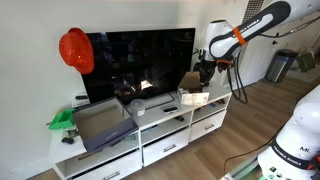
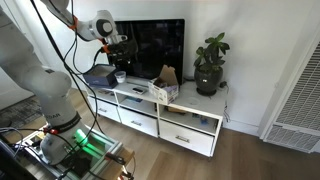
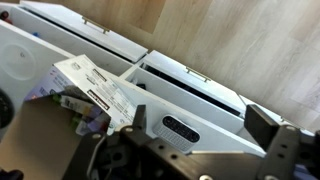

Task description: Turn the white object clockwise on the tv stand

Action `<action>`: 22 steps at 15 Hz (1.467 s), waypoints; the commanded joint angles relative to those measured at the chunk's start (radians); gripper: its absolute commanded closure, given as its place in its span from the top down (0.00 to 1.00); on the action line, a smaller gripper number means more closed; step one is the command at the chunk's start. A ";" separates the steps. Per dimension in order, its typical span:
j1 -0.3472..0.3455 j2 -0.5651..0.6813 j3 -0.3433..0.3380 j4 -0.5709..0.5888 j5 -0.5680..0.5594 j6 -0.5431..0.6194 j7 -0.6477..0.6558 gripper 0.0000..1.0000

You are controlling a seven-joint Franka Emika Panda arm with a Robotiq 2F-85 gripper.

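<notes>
Gripper [image 3: 195,152] jaws stood spread and empty near the white object [image 3: 100,90] on the tv stand [image 1: 165,148]. The object looked like light, crushable cardboard, best pinched across its narrow sides.

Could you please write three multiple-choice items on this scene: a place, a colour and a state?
1. Where does the potted plant stand?
A) on the floor
B) on the tv stand beside the TV
C) atop the TV
2. What colour is the rounded object at the TV's upper corner?
A) blue
B) red
C) yellow
3. How is the pincer?
A) open
B) shut on the plant
C) shut on the TV
1 B: its pot rests on the stand's top.
2 B: it shows bright red.
3 A: the wrist view shows its jaws apart.
</notes>
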 commanded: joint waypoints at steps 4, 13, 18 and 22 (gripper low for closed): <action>0.009 0.308 0.015 0.082 -0.099 0.400 -0.166 1.00; -0.011 0.363 0.027 0.091 -0.097 0.449 -0.217 1.00; -0.195 0.525 0.263 0.132 0.196 0.577 -0.614 1.00; -0.328 0.657 0.382 0.231 0.247 0.548 -0.829 1.00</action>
